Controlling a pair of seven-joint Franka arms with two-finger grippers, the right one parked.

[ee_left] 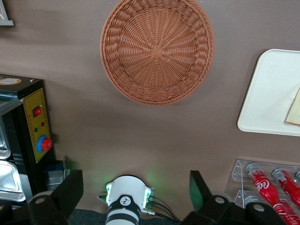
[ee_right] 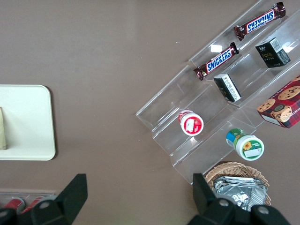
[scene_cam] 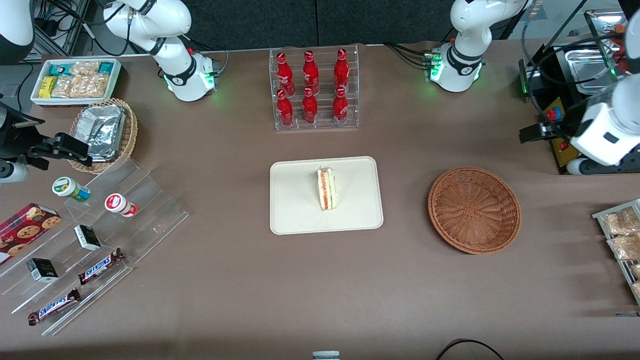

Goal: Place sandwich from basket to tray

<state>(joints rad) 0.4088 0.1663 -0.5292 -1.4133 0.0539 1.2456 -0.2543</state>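
The sandwich [scene_cam: 326, 188] stands on its edge in the middle of the cream tray [scene_cam: 300, 217], its red-orange filling layers showing. The reddish-brown wicker basket [scene_cam: 474, 210] lies beside the tray toward the working arm's end, with nothing in it. My gripper [scene_cam: 533, 134] hangs raised above the table, farther from the front camera than the basket and next to a black control box. In the left wrist view the gripper [ee_left: 135, 186] is open and holds nothing; the basket [ee_left: 157, 49], a corner of the tray [ee_left: 267, 93] and an edge of the sandwich [ee_left: 295, 110] also show.
A clear rack of red bottles [scene_cam: 315, 90] stands farther back than the tray. A black control box with a red button [scene_cam: 557, 125] and a wire rack of snack bags [scene_cam: 622, 240] sit at the working arm's end. A clear stepped display [scene_cam: 85, 240] and a foil-packet basket [scene_cam: 105, 132] lie toward the parked arm's end.
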